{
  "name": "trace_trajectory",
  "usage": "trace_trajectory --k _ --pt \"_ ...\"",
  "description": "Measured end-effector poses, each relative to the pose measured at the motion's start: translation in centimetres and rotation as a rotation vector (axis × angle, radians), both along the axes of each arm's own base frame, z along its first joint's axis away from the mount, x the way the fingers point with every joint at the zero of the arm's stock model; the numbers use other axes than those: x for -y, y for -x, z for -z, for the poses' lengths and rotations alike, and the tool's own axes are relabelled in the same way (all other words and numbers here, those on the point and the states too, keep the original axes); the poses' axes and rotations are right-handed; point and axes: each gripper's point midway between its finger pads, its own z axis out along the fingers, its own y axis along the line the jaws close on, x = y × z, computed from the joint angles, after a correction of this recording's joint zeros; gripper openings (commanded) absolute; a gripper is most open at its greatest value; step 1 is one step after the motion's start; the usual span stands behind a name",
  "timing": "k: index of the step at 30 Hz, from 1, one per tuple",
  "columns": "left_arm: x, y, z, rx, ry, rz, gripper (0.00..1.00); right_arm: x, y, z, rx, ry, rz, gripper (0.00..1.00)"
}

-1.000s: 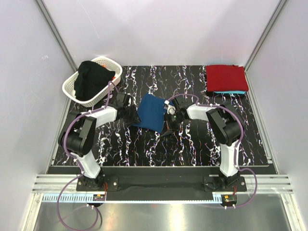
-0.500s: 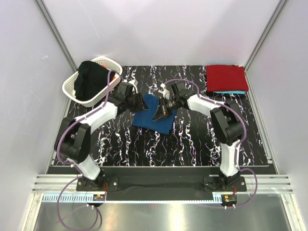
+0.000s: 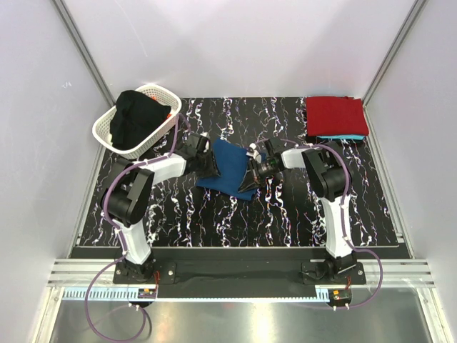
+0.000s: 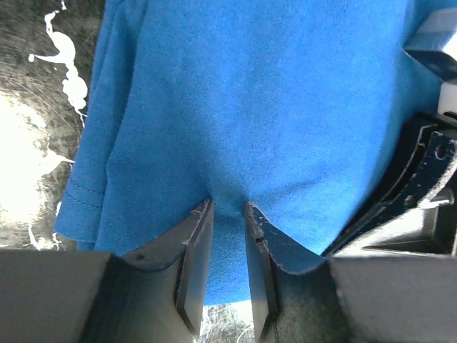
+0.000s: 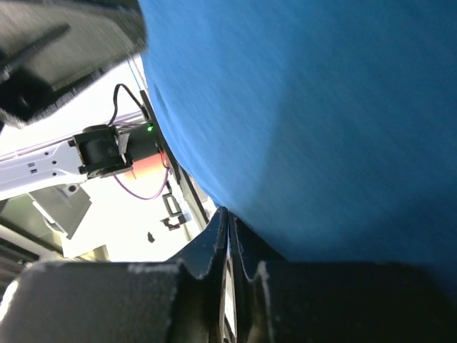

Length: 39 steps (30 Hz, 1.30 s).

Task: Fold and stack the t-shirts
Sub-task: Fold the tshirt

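Note:
A blue t-shirt [image 3: 227, 163] lies partly folded in the middle of the black marbled table [image 3: 300, 214]. My left gripper [image 3: 210, 163] is at its left side and is shut on a pinch of the blue cloth [image 4: 250, 107]; the left wrist view shows the gripper [image 4: 228, 209] closed on that fold. My right gripper [image 3: 251, 176] is at the shirt's right near corner, with its jaws pressed together on the edge of the cloth [image 5: 321, 107]; it also shows in the right wrist view [image 5: 228, 214]. A folded red t-shirt [image 3: 335, 114] lies on a turquoise one [image 3: 341, 136] at the far right.
A white lattice basket [image 3: 107, 130] stands at the far left with a dark garment [image 3: 136, 116] heaped in it. The two arms meet over the middle of the table. White walls and metal posts close in the table on three sides.
Both grippers swung to the shirt's middle, then came back toward me. They now sit closer together on the blue shirt, which looks wider along its near edge.

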Motion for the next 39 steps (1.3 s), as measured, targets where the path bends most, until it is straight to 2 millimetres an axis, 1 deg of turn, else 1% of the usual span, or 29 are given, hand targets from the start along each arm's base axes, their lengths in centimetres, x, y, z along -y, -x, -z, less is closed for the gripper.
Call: trace_trajectory --k 3,6,9,10,13,14,17,18,19,21,25,28,30,33,34,36,37,38,39 --pt "-0.1 -0.1 0.0 0.007 -0.014 -0.002 0.31 0.9 0.3 -0.2 -0.010 -0.003 0.012 0.11" --pt "-0.1 -0.1 -0.1 0.009 -0.016 -0.003 0.31 1.4 0.6 -1.1 0.002 0.004 0.026 0.12" --pt "-0.5 0.1 -0.4 0.009 -0.031 -0.001 0.32 1.6 0.4 -2.7 0.033 0.010 0.040 0.16" --pt "-0.7 0.3 -0.5 0.009 -0.041 -0.002 0.33 1.6 0.1 -3.4 0.055 0.015 0.051 0.16" --pt "-1.6 0.6 -0.7 0.010 -0.083 -0.007 0.33 1.8 -0.6 -4.7 0.098 0.033 0.081 0.18" --pt "-1.9 0.6 -0.7 0.008 -0.095 -0.009 0.33 1.9 -0.9 -4.9 0.110 0.046 0.096 0.25" --pt "-2.6 0.9 -0.5 -0.004 -0.120 -0.016 0.34 2.6 -1.9 -4.9 0.151 0.108 0.150 0.29" --pt "-2.8 0.9 -0.5 -0.008 -0.125 -0.017 0.34 3.0 -2.2 -4.7 0.163 0.135 0.171 0.43" --pt "-3.0 0.9 -0.4 -0.012 -0.128 -0.018 0.34 3.4 -2.5 -4.5 0.169 0.166 0.196 0.51" --pt "-3.4 0.9 -0.3 -0.021 -0.130 -0.024 0.34 4.5 -3.0 -4.0 0.189 0.220 0.240 0.62" --pt "-4.6 0.7 0.1 -0.053 -0.126 -0.049 0.34 7.4 -5.5 -3.9 0.255 0.318 0.351 0.71" --pt "-5.2 0.4 -0.1 -0.068 -0.122 -0.058 0.35 8.8 -7.0 -4.1 0.300 0.351 0.389 0.72" --pt "-4.9 -0.5 -1.4 -0.048 -0.104 -0.052 0.35 9.3 -7.8 -4.4 0.328 0.363 0.402 0.72" --pt "-3.3 -3.3 -4.9 0.038 -0.048 -0.018 0.35 9.1 -9.1 -5.2 0.373 0.356 0.401 0.73" --pt "-2.6 -4.5 -6.3 0.077 -0.024 -0.005 0.35 9.1 -9.6 -5.4 0.386 0.358 0.401 0.73" --pt "-1.3 -6.5 -8.5 0.136 0.017 0.020 0.35 9.2 -10.5 -5.4 0.412 0.363 0.402 0.74" --pt "-0.6 -7.5 -9.3 0.164 0.038 0.033 0.35 9.3 -11.0 -5.3 0.419 0.363 0.402 0.75" --pt "-0.1 -8.4 -9.8 0.183 0.054 0.045 0.35 9.4 -11.4 -5.2 0.423 0.365 0.404 0.75" --pt "0.4 -9.1 -9.8 0.194 0.065 0.055 0.35 9.6 -11.9 -5.0 0.422 0.367 0.406 0.76"
